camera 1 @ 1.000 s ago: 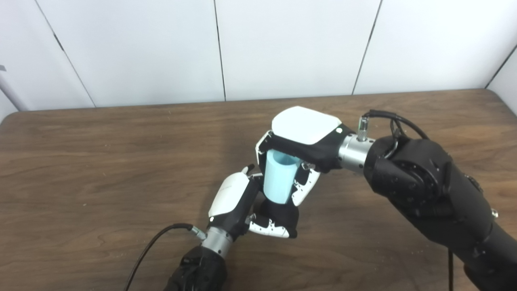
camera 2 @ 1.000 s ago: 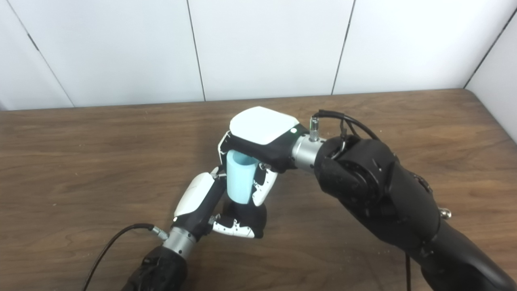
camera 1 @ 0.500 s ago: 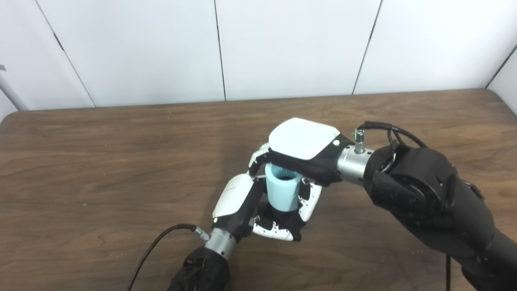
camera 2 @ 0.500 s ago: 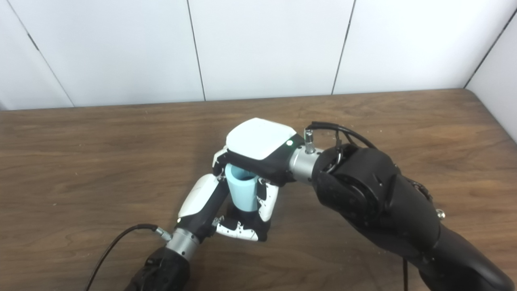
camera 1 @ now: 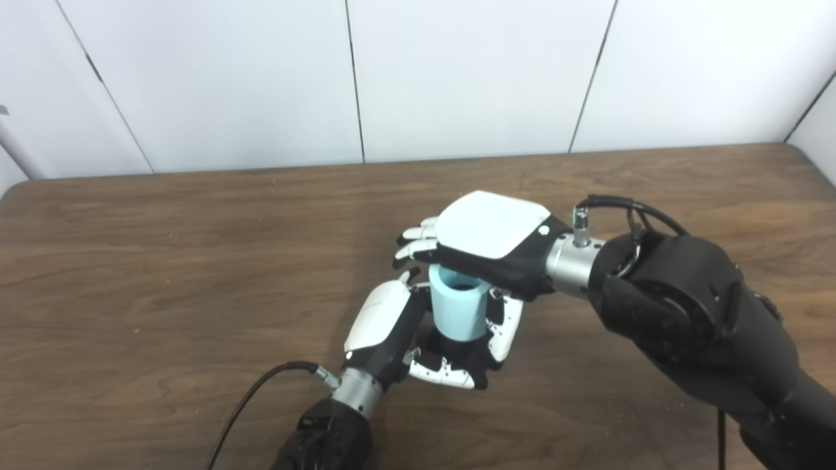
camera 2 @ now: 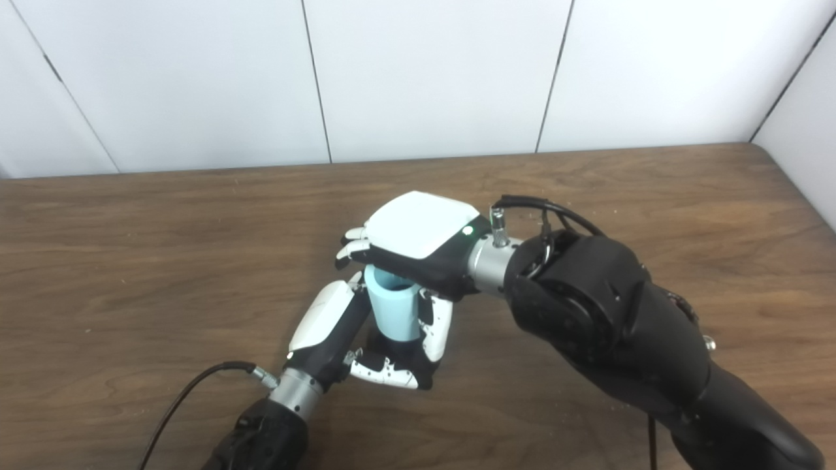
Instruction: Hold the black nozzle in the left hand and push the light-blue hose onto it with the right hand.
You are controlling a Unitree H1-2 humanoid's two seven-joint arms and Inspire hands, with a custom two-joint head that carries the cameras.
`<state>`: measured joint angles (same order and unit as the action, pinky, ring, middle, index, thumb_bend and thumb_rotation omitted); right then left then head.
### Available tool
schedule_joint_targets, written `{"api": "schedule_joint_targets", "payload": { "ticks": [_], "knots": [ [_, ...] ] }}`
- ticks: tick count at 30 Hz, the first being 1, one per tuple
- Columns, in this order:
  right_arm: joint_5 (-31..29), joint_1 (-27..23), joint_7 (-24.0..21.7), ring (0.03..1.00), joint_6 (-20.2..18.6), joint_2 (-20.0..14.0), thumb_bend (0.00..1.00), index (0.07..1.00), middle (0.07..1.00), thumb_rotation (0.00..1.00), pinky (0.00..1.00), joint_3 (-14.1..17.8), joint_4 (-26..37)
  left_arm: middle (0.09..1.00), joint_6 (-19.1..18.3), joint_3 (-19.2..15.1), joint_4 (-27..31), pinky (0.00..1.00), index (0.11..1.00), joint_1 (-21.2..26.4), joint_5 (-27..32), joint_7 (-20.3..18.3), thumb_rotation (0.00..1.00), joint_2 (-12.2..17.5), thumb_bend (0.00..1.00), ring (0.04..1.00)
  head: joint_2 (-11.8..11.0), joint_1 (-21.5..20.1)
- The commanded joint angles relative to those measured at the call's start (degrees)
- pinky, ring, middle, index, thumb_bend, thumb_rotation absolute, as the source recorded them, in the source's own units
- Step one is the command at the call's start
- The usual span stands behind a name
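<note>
- Over the middle of the worktop (camera 1: 163, 261), the right robot hand (camera 1: 486, 251) has just let its fingers (camera 1: 413, 240) spring out straight, where half a second ago they were curled round the light-blue hose (camera 1: 457, 310); only its thumb is still beside the tube, and I can't tell if it touches.
- The hose has dropped lower than a second ago and now stands upright, its bottom end sunk into the left robot hand (camera 1: 418, 343).
- The left robot hand stays wrapped round the black nozzle (camera 2: 395, 346), holding it down at the worktop; most of the nozzle is hidden.
- To me the push looks finished and the right robot hand is releasing, though how firmly the hose sits I can't see.
</note>
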<state>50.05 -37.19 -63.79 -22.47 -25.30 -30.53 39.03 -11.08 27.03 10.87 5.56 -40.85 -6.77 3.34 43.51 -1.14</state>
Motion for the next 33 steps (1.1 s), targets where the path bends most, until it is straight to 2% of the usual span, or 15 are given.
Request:
{"api": "schedule_joint_targets", "payload": {
  "ticks": [1, 3, 5, 8, 12, 13, 15, 20, 21, 25, 33],
  "knots": [
    [-1.16, 0.51, -1.07, 0.952, 2.99, -2.41, 0.90, 0.863, 0.941, 0.19, 0.91, 0.30, -2.30, 0.476, -1.60, 0.24, -1.69, 1.00, 0.471, -0.37, -1.14, -1.42, 0.00, 0.38, 0.50, 0.533, -0.01, -0.05],
    [-1.40, 0.67, -0.03, 0.955, 4.41, -2.65, 0.96, 0.862, 0.938, 0.25, 0.91, 1.37, -2.67, 0.476, -1.57, 0.22, -1.71, 1.00, 0.471, -0.39, -1.11, -1.43, 0.00, 0.33, 0.50, 0.532, -0.01, -0.05],
    [-1.49, 0.91, 1.00, 0.962, 5.65, -2.95, 0.97, 0.865, 0.941, 0.25, 0.91, 2.52, -2.64, 0.474, -1.55, 0.20, -1.77, 1.00, 0.473, -0.37, -1.09, -1.46, 0.00, 0.28, 0.50, 0.531, 0.07, 0.03],
    [-0.70, 1.69, 4.49, 0.975, 9.72, -4.01, 0.99, 0.873, 0.951, 0.29, 0.92, 4.41, -2.55, 0.467, -1.48, 0.17, -1.85, 1.00, 0.480, -0.35, -1.02, -1.50, 0.00, 0.21, 0.50, 0.528, 0.09, -0.05],
    [-2.39, 2.83, 7.99, 0.981, 12.84, -4.38, 0.96, 0.888, 0.967, 0.39, 0.94, 7.78, -3.08, 0.468, -1.25, 0.12, -2.13, 1.00, 0.483, -0.30, -0.95, -1.37, 0.00, 0.04, 0.50, 0.517, 0.04, 0.25],
    [-3.82, 3.26, 9.14, 0.982, 13.23, -4.42, 0.92, 0.895, 0.971, 0.47, 0.94, 9.31, -3.03, 0.469, -1.12, 0.06, -2.22, 1.00, 0.482, -0.32, -0.86, -1.31, 0.00, 0.07, 0.50, 0.517, 0.04, 0.25],
    [-6.62, 4.07, 11.04, 0.980, 13.30, -4.13, 0.87, 0.899, 0.970, 0.56, 0.94, 12.14, -2.64, 0.469, -0.89, -0.03, -2.40, 1.00, 0.482, -0.34, -0.71, -1.18, 0.00, 0.14, 0.50, 0.516, 0.08, 0.24],
    [-12.12, 6.17, 14.63, 0.974, 13.20, -3.05, 0.80, 0.889, 0.962, 0.57, 0.91, 17.59, -0.69, 0.467, -0.80, -0.12, -2.41, 1.00, 0.483, -0.35, -0.85, -1.16, 0.00, 0.12, 0.50, 0.518, 0.15, 0.36],
    [-12.98, 6.44, 15.14, 0.971, 13.09, -2.99, 0.78, 0.886, 0.960, 0.61, 0.90, 18.37, -0.14, 0.466, -0.80, -0.16, -2.44, 1.00, 0.483, -0.36, -0.87, -1.14, 0.00, 0.12, 0.50, 0.519, 0.24, 0.39],
    [-14.54, 6.54, 15.69, 0.966, 12.67, -3.24, 0.71, 0.888, 0.957, 0.68, 0.88, 20.07, 1.08, 0.465, -0.73, -0.21, -2.46, 1.00, 0.484, -0.45, -0.89, -1.07, 0.00, 0.14, 0.50, 0.519, 0.17, 0.33],
    [-15.37, 7.35, 15.88, 0.961, 11.93, -3.90, 0.68, 0.910, 0.959, 0.75, 0.85, 21.50, 3.74, 0.464, -0.61, -0.47, -2.54, 1.00, 0.484, -0.58, -0.86, -1.12, 0.00, 0.63, 0.50, 0.523, 0.06, 0.58]
  ]
}}
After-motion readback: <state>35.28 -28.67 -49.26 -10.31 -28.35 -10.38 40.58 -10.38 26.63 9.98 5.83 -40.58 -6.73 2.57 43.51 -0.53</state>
